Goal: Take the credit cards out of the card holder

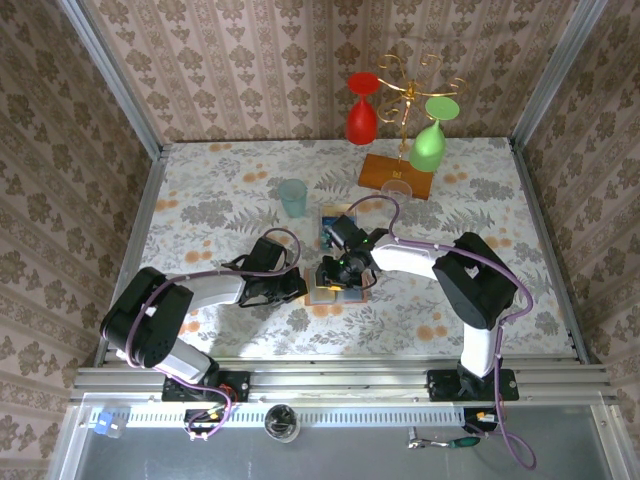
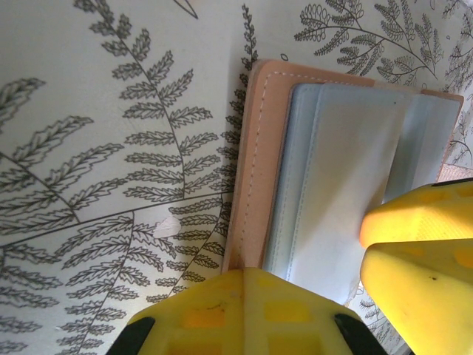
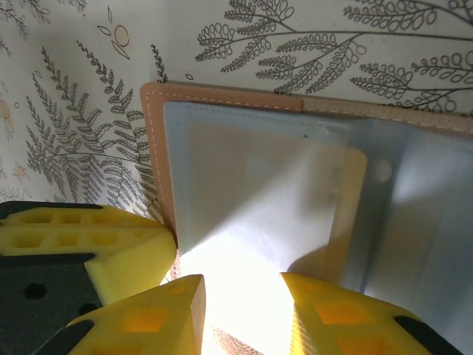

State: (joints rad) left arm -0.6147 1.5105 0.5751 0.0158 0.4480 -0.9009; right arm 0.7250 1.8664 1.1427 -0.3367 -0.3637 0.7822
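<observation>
The card holder [image 1: 322, 296] lies open on the flowered table, tan outside with grey-blue pockets [image 2: 332, 185]. My left gripper [image 2: 259, 272] is shut, its joined tips pressing on the holder's tan left border. My right gripper [image 3: 240, 285] is open, its tips set down on a pale card [image 3: 259, 200] with a tan strip along its right edge that sits inside the holder's left pocket. From above, the two grippers meet over the holder, the left [image 1: 297, 288] and the right [image 1: 335, 280]. Blue credit cards [image 1: 327, 224] lie on the table just behind, partly hidden by the right wrist.
A teal tumbler [image 1: 292, 197] stands behind the cards on the left. At the back right stands a gold glass rack on an orange wooden base [image 1: 396, 172], with a red glass [image 1: 362, 112] and a green glass [image 1: 428, 145] hanging from it. Patterned walls enclose the table.
</observation>
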